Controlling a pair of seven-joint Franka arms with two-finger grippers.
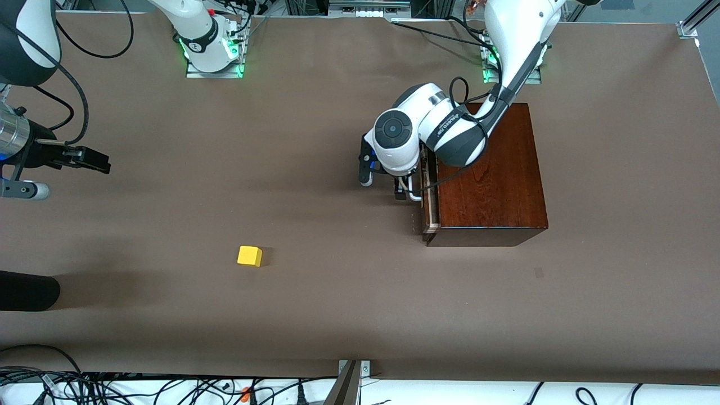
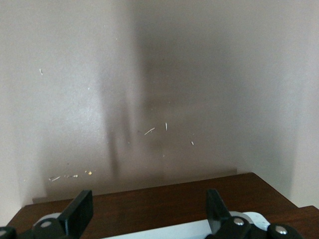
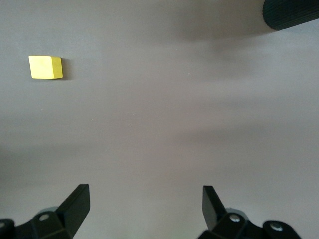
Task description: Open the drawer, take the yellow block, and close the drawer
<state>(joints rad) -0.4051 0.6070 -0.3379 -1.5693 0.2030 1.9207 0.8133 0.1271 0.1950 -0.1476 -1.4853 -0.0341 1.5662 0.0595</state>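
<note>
The yellow block (image 1: 250, 256) lies on the bare table, nearer the front camera than the mahogany box (image 1: 495, 174); it also shows in the right wrist view (image 3: 46, 67). The drawer (image 1: 431, 205) stands out of the box by a thin pale sliver. My left gripper (image 1: 406, 188) is open at the drawer front (image 2: 149, 204), its fingers (image 2: 79, 211) spaced along the white handle (image 2: 164, 231). My right gripper (image 1: 95, 160) is open and empty, waiting over the table at the right arm's end; it also shows in the right wrist view (image 3: 144, 204).
A black cylinder (image 1: 28, 291) reaches in at the right arm's end of the table, nearer the front camera than my right gripper; it also shows in the right wrist view (image 3: 291, 12). Cables hang along the table's front edge (image 1: 169, 388).
</note>
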